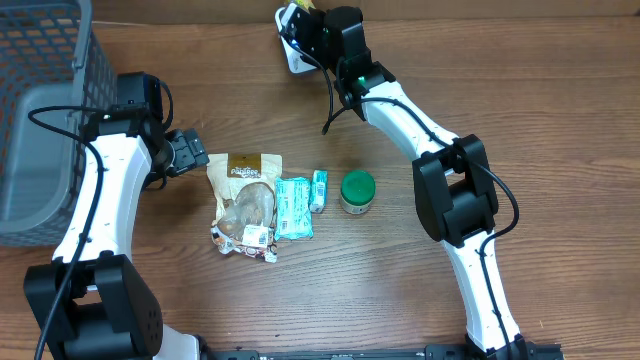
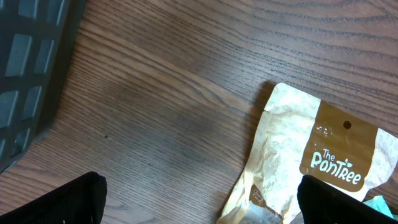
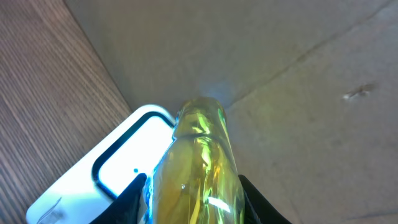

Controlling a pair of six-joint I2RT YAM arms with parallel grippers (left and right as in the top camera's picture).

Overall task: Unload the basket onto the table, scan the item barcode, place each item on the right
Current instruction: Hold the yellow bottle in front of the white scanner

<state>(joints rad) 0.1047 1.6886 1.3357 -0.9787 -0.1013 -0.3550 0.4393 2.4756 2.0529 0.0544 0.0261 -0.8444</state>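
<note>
One yellow bottle in right tool, beside white scanner

Right gripper: closed around a bottle, one dark finger on each side of it.
Bottle: yellow, see-through, reaching forward out of the jaws with its rounded end up.
Scanner: white with a dark-rimmed window, just left of the bottle and partly behind it.
Table: brown wood grain, far left.
Board: plain beige, ahead of the gripper.
</note>
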